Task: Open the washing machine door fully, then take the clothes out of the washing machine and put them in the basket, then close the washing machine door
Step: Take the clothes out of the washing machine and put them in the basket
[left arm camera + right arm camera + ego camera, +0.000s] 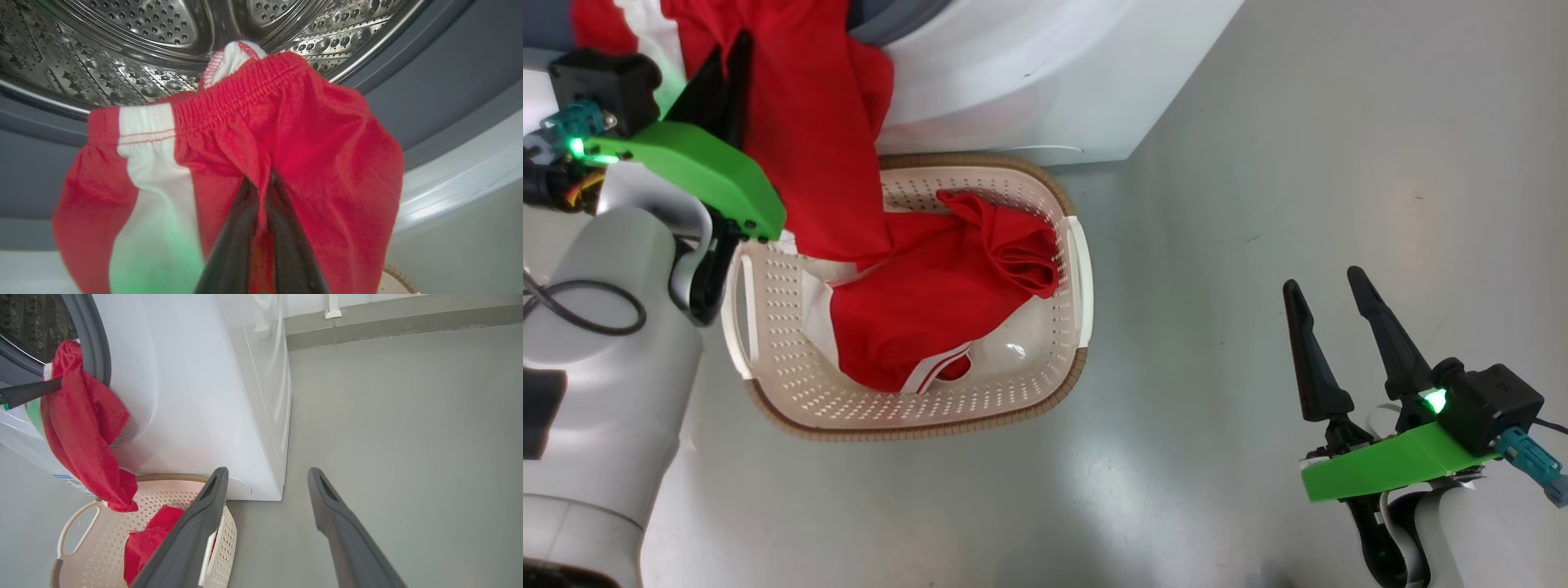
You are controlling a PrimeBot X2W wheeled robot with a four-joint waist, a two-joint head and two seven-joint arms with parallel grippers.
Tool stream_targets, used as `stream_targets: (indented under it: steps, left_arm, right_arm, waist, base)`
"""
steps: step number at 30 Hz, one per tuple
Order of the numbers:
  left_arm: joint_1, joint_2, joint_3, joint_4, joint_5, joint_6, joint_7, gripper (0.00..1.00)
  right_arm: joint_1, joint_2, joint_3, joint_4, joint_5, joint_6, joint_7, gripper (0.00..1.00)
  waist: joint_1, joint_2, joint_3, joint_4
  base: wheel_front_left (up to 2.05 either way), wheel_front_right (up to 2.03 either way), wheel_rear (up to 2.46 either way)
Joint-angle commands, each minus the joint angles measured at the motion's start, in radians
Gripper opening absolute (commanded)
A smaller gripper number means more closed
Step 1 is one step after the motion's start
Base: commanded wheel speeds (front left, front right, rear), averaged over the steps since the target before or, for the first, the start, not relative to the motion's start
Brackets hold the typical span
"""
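Observation:
My left gripper [737, 51] is shut on red clothes [809, 122], shorts with a white stripe. In the left wrist view its two dark fingers pinch the fabric [327, 163] together at the tips, in front of the steel drum [143, 41]. The shorts [81, 428] hang from the washing machine [1029, 73] opening, and their lower end reaches the basket [1072, 343]. A second red garment [931, 302] lies in the basket. My right gripper [1323, 279] stands open over the floor at the lower right, holding nothing. The washing machine door is out of view.
The basket [77, 522] stands on the grey floor [1298, 163] right against the machine's white front [196, 396]. Open floor stretches to the right of the machine and basket. A low wall base [408, 318] runs along the far side.

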Motion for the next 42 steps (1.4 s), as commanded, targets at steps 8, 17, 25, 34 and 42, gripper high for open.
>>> stream_targets:
  steps: [8,17,25,34,42]
  left_arm:
    - [0.090,0.055,0.114,-0.167,0.014,-0.002,-0.005,0.00]
    - [0.294,0.026,0.254,-0.424,0.092,0.006,-0.005,0.00]
    - [0.472,-0.014,0.302,-0.617,0.144,0.001,-0.005,0.00]
    - [0.596,-0.051,0.265,-0.674,0.155,-0.003,-0.005,0.00]
    - [0.599,-0.063,0.212,-0.552,0.138,-0.005,-0.005,0.00]
  right_arm:
    - [0.007,-0.003,0.018,-0.018,0.019,0.006,-0.006,1.00]
    - [0.029,-0.003,0.018,-0.016,0.012,0.006,-0.006,1.00]
    - [0.042,-0.003,0.017,-0.015,0.005,0.006,-0.006,1.00]
    - [0.041,-0.003,0.026,-0.015,0.002,0.006,-0.006,1.00]
    - [0.027,-0.003,0.030,-0.019,0.005,0.006,-0.006,1.00]
  waist:
    - [0.0000,0.0000,-0.027,0.021]
    - [0.0000,0.0000,-0.055,0.043]
    - [0.0000,0.0000,-0.070,0.057]
    - [0.0000,0.0000,-0.065,0.056]
    - [0.0000,0.0000,-0.032,0.040]
  base:
    - [0.00,0.00,0.00]
    - [0.00,0.00,0.00]
    - [0.00,0.00,0.00]
    - [0.00,0.00,0.00]
    - [0.00,0.00,0.00]
